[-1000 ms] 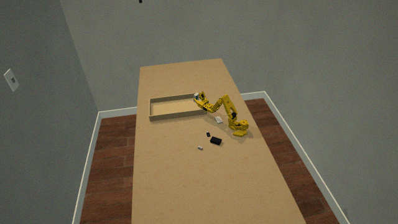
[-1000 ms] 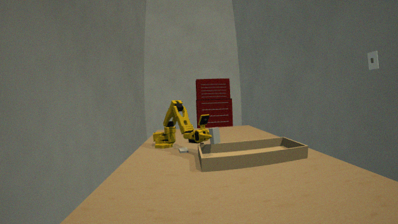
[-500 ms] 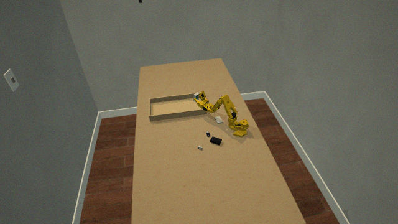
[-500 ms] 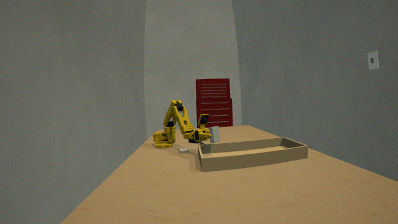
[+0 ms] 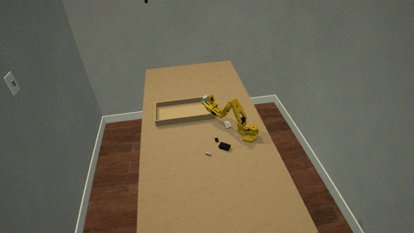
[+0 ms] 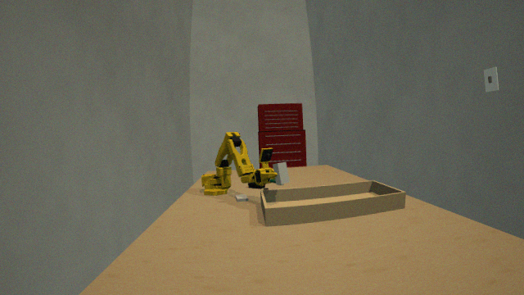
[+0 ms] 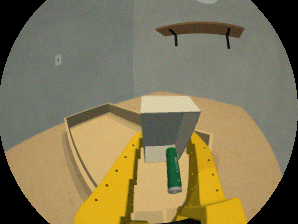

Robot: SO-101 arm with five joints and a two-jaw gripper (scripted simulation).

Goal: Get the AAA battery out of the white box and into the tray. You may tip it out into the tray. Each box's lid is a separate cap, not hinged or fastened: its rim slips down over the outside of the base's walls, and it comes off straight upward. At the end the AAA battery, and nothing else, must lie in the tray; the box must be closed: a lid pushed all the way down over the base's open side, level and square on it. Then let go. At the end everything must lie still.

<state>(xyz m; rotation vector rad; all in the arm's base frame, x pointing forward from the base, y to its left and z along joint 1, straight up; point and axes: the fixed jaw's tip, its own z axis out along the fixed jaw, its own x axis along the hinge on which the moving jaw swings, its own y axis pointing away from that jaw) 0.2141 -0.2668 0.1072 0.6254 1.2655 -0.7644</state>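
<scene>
My gripper (image 5: 208, 101) is shut on the white box base (image 5: 205, 97), which has no lid on it. It holds the base tilted above the right end of the tan tray (image 5: 181, 111). In the exterior view the base (image 6: 281, 173) hangs just past the tray's far left corner. In the wrist view the base (image 7: 166, 125) sits between my yellow fingers, and a green AAA battery (image 7: 173, 169) lies below its opening, along the right finger. I cannot tell whether the battery still touches the base. The tray's floor (image 7: 93, 139) looks bare.
The white lid (image 5: 228, 124) lies flat on the table between the tray and the arm's base (image 5: 249, 133); it also shows in the exterior view (image 6: 241, 197). A black box (image 5: 224, 146) and two small objects (image 5: 216, 139) (image 5: 208, 154) lie nearer the table's middle.
</scene>
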